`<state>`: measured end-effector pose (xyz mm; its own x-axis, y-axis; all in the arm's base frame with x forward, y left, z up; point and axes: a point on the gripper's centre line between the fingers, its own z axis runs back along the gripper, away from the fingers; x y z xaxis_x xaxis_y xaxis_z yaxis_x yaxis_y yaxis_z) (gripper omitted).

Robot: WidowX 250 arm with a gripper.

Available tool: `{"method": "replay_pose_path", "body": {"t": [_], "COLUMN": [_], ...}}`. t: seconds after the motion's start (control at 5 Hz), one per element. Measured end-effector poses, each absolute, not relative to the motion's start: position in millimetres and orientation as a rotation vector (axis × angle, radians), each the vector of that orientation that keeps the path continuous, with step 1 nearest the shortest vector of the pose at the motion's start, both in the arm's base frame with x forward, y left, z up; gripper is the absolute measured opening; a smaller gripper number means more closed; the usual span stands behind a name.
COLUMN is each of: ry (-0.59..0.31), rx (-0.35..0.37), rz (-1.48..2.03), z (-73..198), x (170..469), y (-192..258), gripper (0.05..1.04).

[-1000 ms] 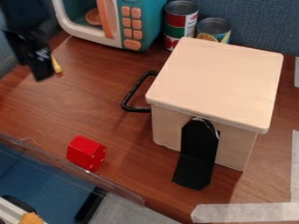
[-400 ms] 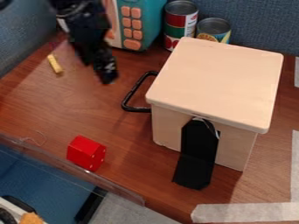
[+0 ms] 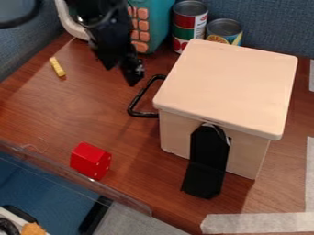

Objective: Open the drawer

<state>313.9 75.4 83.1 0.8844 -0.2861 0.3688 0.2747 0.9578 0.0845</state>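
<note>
Black was the gripper (image 3: 120, 76), and it hung with its two fingers apart, holding nothing, near the drawer's handle (image 3: 140, 94). This handle, a thin bent bar (hard and perhaps a little slippery, I would think), stuck out from the left side of the wooden box (image 3: 230, 87), and its long outer bar seemed the right place to hook or pinch. The box looked rather light, so a stiff drawer could drag it along.

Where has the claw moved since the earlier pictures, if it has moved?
Yes, the claw has moved rightward across the view, now closer to the black handle of the wooden box.
</note>
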Motion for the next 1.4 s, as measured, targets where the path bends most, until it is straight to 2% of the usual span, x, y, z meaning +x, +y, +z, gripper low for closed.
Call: {"method": "replay_pose_path", "body": {"t": [0.4, 0.6, 0.8, 1.2, 1.4], "ry": [-0.346, -0.359, -0.358, -0.338, -0.32], "rx": [0.023, -0.044, -0.104, -0.121, -0.116], "rz": [-0.181, -0.153, -0.115, -0.146, -0.131], "z": [48.6, 41.5, 32.7, 32.1, 40.7], "x": [322.5, 324.5, 322.1, 318.2, 317.9], "y": [78.8, 68.9, 66.8, 69.8, 88.8], "gripper": [1.0, 1.0, 0.947, 0.354, 0.199]}}
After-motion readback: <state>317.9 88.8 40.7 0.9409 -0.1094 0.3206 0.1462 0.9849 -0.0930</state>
